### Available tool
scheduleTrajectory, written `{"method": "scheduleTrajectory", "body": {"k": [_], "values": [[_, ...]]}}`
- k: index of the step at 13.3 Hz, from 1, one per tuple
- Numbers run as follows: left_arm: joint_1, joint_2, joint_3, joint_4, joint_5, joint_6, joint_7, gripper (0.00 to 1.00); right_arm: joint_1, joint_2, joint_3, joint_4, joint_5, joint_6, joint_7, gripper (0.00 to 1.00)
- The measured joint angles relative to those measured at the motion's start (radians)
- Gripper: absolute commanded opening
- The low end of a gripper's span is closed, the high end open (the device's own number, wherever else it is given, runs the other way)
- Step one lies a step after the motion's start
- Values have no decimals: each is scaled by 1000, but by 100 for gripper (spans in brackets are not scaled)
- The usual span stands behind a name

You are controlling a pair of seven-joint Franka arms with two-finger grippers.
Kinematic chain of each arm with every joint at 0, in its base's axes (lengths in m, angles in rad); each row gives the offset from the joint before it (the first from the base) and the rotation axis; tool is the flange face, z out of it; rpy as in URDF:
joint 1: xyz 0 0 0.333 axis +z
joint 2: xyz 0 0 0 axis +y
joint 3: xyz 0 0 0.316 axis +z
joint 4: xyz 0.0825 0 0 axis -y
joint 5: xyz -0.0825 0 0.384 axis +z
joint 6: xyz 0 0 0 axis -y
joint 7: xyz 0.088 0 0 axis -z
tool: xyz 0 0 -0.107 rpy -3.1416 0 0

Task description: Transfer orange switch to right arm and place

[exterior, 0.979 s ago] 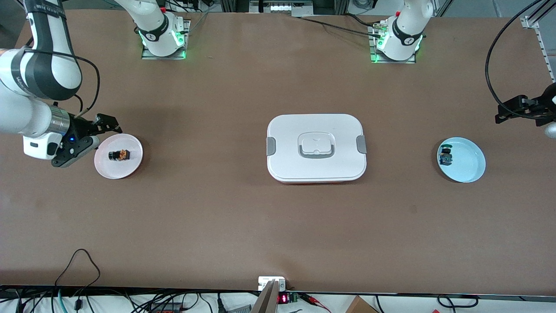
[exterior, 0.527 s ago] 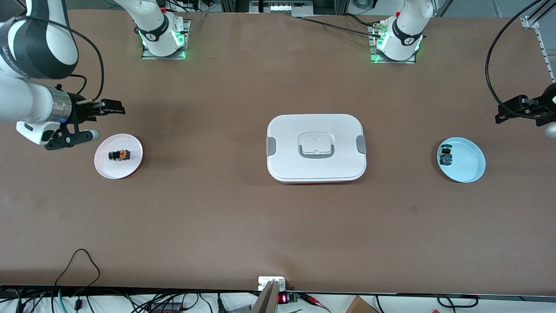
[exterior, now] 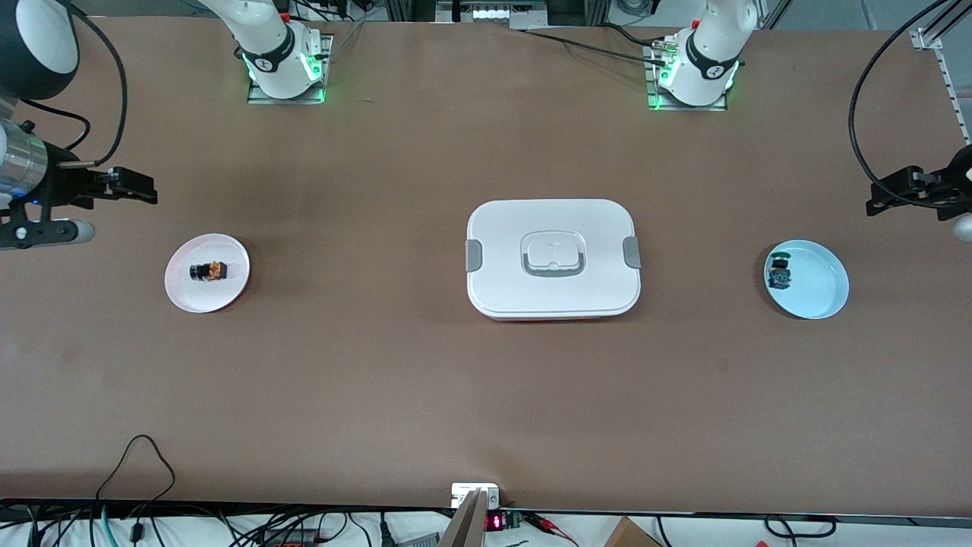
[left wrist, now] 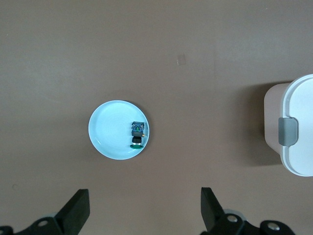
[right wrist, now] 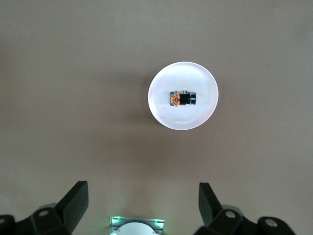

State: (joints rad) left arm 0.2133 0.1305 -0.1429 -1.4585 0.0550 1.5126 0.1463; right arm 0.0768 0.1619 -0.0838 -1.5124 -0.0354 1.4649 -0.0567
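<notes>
The orange switch [exterior: 208,271] lies on its side on a small white plate [exterior: 182,292] toward the right arm's end of the table. In the right wrist view the switch [right wrist: 182,98] sits in the middle of the plate [right wrist: 166,117]. My right gripper [exterior: 91,207] is open and empty, high over bare table beside the plate, at the table's end; its fingers [right wrist: 78,193] frame bare table. My left gripper [exterior: 923,205] is open and empty, held high at the left arm's end of the table; the arm waits. It shows in the left wrist view [left wrist: 144,196] too.
A light blue plate [exterior: 824,296] holds a small blue and green switch [exterior: 778,273]; both show in the left wrist view, plate [left wrist: 105,134] and switch [left wrist: 137,134]. A white lidded container [exterior: 553,258] stands at the table's middle.
My right gripper has moved away from the white plate toward the table's end and higher, leaving the orange switch on the plate. The left arm has not moved.
</notes>
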Motion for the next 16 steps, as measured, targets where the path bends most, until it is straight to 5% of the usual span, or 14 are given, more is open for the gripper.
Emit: {"method": "scheduleTrajectory", "body": {"k": [4,8,16], "values": [[1,0,1,0,0,0,0,100,7,0,5,-7,0,56,47,100],[1,0,1,0,0,0,0,100,7,-86,5,-160,0,223,47,100],[1,0,2,0,0,0,0,100,7,-147,6,-195,0,212,47,100]]}}
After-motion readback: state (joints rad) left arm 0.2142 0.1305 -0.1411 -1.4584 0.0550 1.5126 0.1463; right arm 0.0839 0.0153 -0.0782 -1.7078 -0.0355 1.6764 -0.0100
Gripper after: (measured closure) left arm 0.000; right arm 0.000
